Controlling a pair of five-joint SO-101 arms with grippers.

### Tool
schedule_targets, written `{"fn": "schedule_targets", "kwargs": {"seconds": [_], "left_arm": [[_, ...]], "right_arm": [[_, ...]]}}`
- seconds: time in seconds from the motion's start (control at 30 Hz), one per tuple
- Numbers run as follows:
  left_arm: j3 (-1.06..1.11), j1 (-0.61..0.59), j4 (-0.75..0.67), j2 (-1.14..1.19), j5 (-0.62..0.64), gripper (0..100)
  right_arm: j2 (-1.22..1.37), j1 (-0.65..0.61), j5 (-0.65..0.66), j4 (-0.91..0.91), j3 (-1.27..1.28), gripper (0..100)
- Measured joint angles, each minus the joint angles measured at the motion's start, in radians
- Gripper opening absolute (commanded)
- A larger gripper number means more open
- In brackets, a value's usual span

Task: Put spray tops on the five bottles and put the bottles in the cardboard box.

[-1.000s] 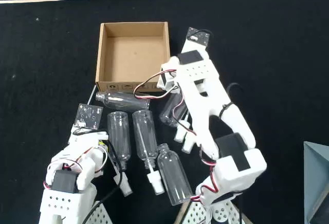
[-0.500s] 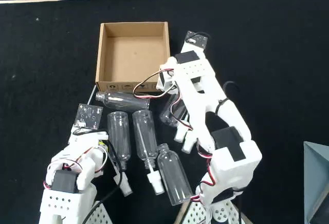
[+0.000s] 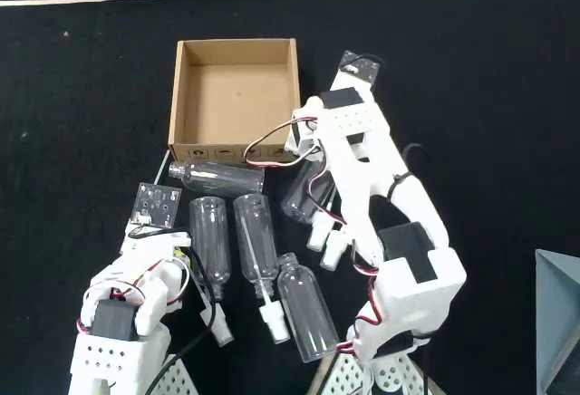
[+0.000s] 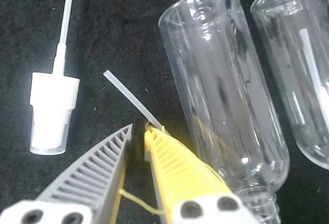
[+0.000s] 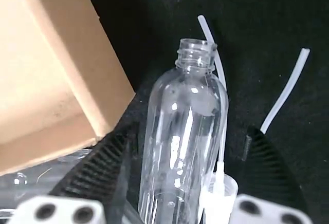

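The open cardboard box [image 3: 234, 96] stands at the back. Several clear bottles lie uncapped in front of it: one crosswise [image 3: 217, 176], two lengthwise [image 3: 209, 236] [image 3: 256, 236], one nearer [image 3: 308, 309]. Another bottle [image 5: 182, 126] lies beside the box corner between the wide black fingers of my right gripper [image 5: 190, 131], which is open around it. A spray top [image 5: 218, 193] rests against that bottle. My left gripper [image 4: 138, 129] is shut, grey and yellow tips almost touching, above a thin dip tube [image 4: 126, 95]. A loose spray top [image 4: 51, 111] lies beside it, next to a bottle [image 4: 226, 95].
Two more spray tops [image 3: 221, 327] [image 3: 274, 321] lie at the necks of the lengthwise bottles, one with its tube inside the bottle. Another spray top lies by the right gripper. A grey object [image 3: 557, 322] sits at the right edge.
The right arm's wrist has swung slightly to the right above its bottle. The left arm and the bottles have stayed put.
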Motion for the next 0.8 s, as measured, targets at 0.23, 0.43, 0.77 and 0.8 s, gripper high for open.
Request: {"fn": "schedule_targets", "kwargs": {"seconds": [0.23,0.43,0.77,0.8], "left_arm": [[0.0,0.0,0.0,0.0,0.0,3],[0.0,0.0,0.0,0.0,0.0,3],[0.0,0.0,0.0,0.0,0.0,3],[0.0,0.0,0.0,0.0,0.0,3]], "right_arm": [[0.008,0.0,0.0,0.0,0.0,27.9],[0.072,0.0,0.0,-0.009,-0.002,27.9],[0.072,0.0,0.0,-0.032,-0.002,11.0],[0.072,0.0,0.0,-0.034,-0.002,9.4]]}}
